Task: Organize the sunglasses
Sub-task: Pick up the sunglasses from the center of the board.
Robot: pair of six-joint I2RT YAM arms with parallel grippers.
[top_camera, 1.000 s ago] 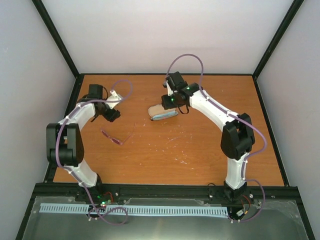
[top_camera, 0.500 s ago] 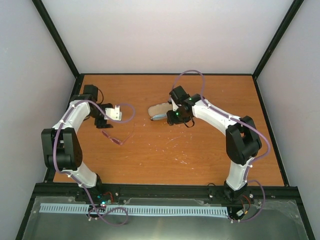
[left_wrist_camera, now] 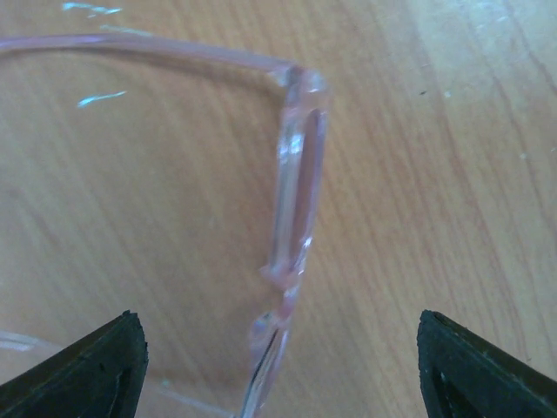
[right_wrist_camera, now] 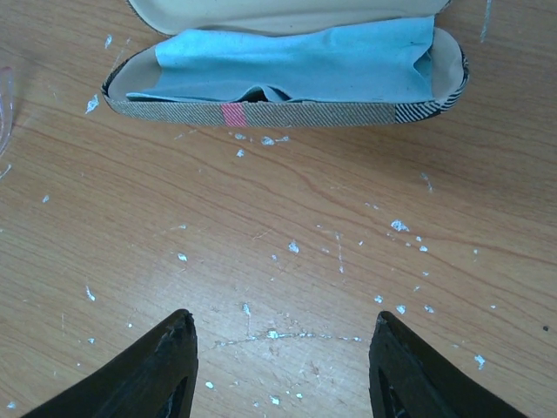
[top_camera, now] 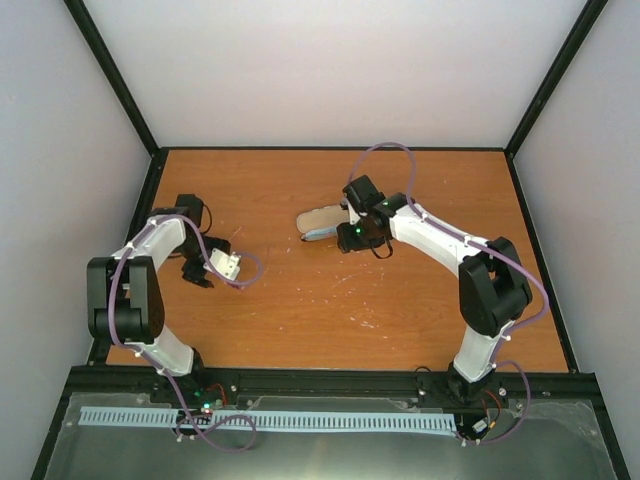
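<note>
Your left arm (top_camera: 150,250) folds low over the table's (top_camera: 400,300) left side, left gripper (left_wrist_camera: 278,370) spread wide and empty astride the one pair of sunglasses (left_wrist_camera: 296,174) lying there, while your right arm (top_camera: 440,240) reaches inward, right gripper (right_wrist_camera: 278,366) open and empty near the one open case (right_wrist_camera: 287,113) holding one blue cloth (right_wrist_camera: 331,65).

Robotics laboratory test cell. A wooden table (top_camera: 330,300) is enclosed by plain white walls (top_camera: 330,70) and black frame posts (top_camera: 110,75). A left arm (top_camera: 140,265) and a right arm (top_camera: 440,235) are bolted to a rail (top_camera: 330,378), with purple cables (top_camera: 385,148) and a slotted cable duct (top_camera: 270,421).
</note>
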